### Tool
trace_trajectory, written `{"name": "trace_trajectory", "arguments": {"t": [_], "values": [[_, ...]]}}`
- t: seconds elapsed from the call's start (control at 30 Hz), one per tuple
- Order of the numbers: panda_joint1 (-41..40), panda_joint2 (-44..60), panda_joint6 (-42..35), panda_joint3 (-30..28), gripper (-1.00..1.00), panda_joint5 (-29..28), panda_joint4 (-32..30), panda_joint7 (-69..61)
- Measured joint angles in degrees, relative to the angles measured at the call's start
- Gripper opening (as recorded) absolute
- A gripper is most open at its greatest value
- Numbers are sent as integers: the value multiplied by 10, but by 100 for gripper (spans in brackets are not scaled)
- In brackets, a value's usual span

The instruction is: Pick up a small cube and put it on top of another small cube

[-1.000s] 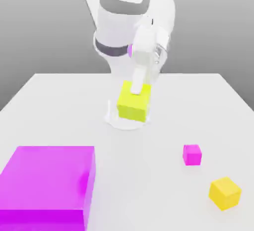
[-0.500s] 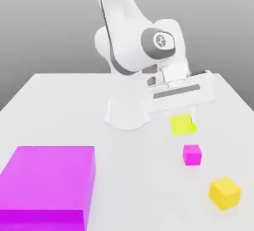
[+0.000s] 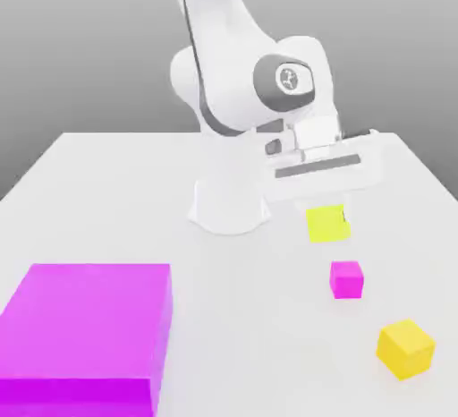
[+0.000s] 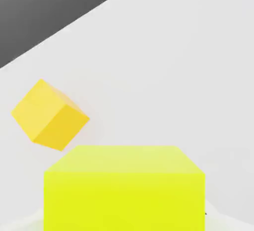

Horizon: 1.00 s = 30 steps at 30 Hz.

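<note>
A lime-yellow small cube [image 3: 324,225] hangs in the air under the white hand, and my gripper [image 3: 326,217] is shut on it. It hovers a little above and slightly to the exterior view's left of a small magenta cube [image 3: 346,278] resting on the white table. A darker yellow small cube [image 3: 405,348] sits on the table nearer the front, at the exterior view's right. In the hand view the held lime-yellow cube [image 4: 124,190] looms close, with the yellow cube [image 4: 49,115] lying beyond it on the table.
A large magenta block [image 3: 85,339] occupies the table's front at the exterior view's left. The arm's white base [image 3: 228,205] stands at the middle back. Bare white tabletop [image 3: 250,335] lies between the block and the small cubes.
The arm swung from in front of its base toward the exterior view's right, carrying the lime-yellow cube to above the magenta cube. Over the last half second it barely shifted.
</note>
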Motion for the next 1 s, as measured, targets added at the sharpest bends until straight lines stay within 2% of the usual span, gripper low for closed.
{"name": "trace_trajectory", "arguments": {"t": [0.03,0.07,0.13,0.17,0.47,0.53,0.97,1.0], "values": [[-5,33,24,12,-100,-27,-4,-12],[30,72,40,-9,-100,-67,-3,-5],[31,72,40,-9,-100,-66,-3,-6],[31,72,41,-9,100,-65,-3,-6],[31,72,41,-9,100,-65,-3,-6],[103,141,76,-43,100,-118,-4,-13],[103,141,76,-43,100,-118,-4,-13],[70,138,79,-29,100,-81,-6,-19]]}}
